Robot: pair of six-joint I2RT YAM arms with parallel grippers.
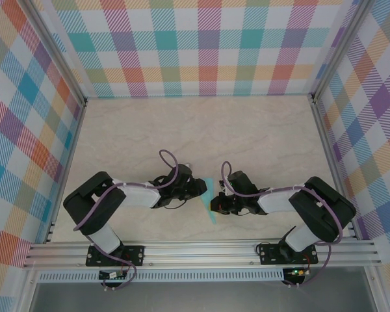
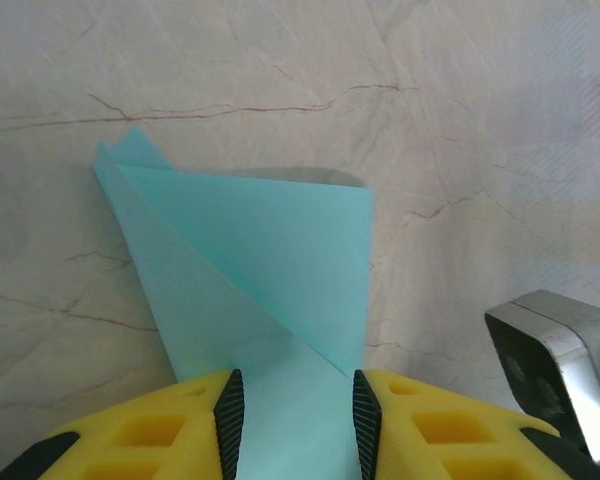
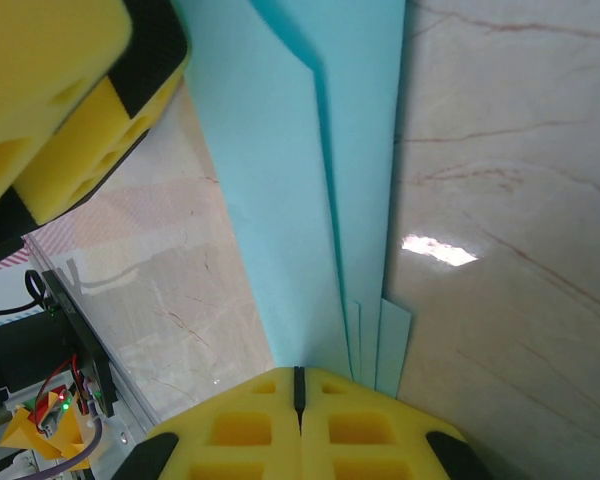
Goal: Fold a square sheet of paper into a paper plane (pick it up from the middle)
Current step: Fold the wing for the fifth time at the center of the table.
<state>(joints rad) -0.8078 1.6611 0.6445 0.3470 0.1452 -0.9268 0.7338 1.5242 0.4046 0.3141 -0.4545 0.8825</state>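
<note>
Straddling the folded paper [image 2: 260, 250] with the left end effector [image 2: 295, 405], part-way apart; cannot tell if squeezing. Mid-scene, near side, held over the worktop [image 2: 460, 120]. Clamping its layered end in the right end effector [image 3: 300, 385], pressed together. Looks several folds in; probably wings left to shape.

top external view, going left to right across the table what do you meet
left arm → left pincer → folded teal paper → right pincer → right arm
</note>
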